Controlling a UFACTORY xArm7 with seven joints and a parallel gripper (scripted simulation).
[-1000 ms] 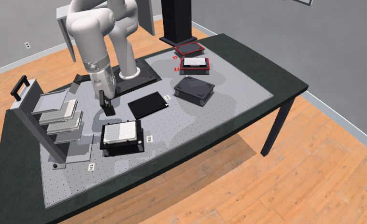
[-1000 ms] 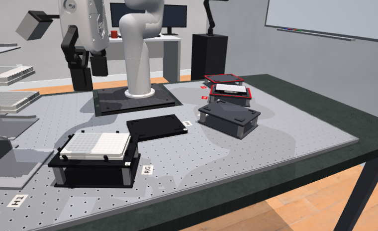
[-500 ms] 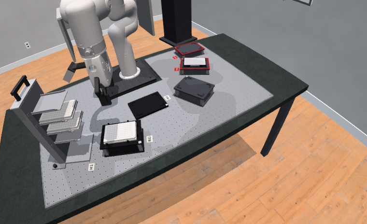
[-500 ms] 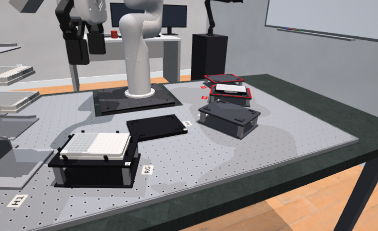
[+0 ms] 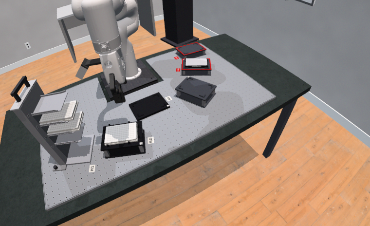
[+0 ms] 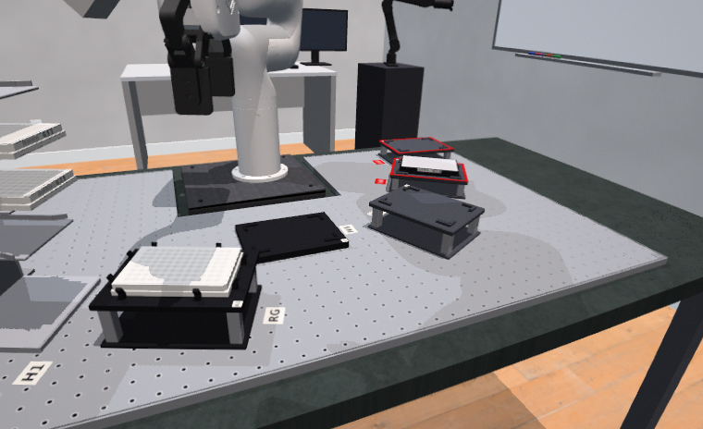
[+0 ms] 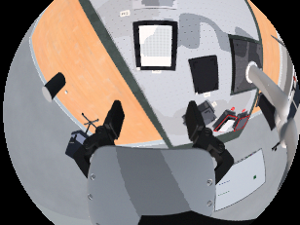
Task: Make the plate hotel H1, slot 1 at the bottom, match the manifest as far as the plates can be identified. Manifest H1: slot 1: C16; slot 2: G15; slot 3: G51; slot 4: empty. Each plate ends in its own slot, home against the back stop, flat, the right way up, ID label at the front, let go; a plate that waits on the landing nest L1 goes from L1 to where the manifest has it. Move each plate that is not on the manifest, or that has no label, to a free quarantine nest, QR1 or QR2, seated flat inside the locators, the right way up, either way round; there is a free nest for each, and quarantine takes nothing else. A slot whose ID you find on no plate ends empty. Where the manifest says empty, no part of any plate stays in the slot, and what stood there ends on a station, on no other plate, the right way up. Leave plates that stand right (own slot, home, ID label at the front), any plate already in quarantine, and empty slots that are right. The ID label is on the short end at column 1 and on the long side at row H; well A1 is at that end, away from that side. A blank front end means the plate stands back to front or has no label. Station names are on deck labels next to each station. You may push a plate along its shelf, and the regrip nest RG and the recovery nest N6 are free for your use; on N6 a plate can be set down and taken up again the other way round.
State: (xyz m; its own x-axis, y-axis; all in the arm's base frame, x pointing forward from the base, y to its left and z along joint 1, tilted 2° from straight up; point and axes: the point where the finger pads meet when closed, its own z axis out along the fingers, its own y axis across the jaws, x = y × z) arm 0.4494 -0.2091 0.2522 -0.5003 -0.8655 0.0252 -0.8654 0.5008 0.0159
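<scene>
The plate hotel H1 [image 5: 38, 125] [image 6: 20, 230] stands at the table's left. Its top shelf [image 5: 50, 102] and bottom shelf are bare. White well plates lie in the two middle slots, the upper plate [image 5: 60, 111] [image 6: 16, 134] and the lower plate [image 5: 66, 125] [image 6: 18, 183]. A third white plate [image 5: 120, 133] [image 6: 178, 267] [image 7: 155, 45] sits flat on the raised black RG nest [image 5: 124, 150] [image 6: 173, 308]. My gripper [image 5: 116, 98] [image 6: 207, 104] [image 7: 154, 107] is open and empty. It hangs high over the deck behind the RG nest, near the arm's base. I cannot read any ID labels.
The flat black N6 nest [image 5: 148, 105] [image 6: 289, 234] [image 7: 205, 73] lies mid-table. A dark raised nest [image 5: 195, 90] [image 6: 426, 215] stands to its right. Behind it, one red-framed quarantine nest [image 5: 182, 65] [image 6: 394, 169] holds a white plate [image 5: 196, 62] [image 6: 428, 164]; the farther one [image 5: 190, 48] [image 6: 415, 143] is bare.
</scene>
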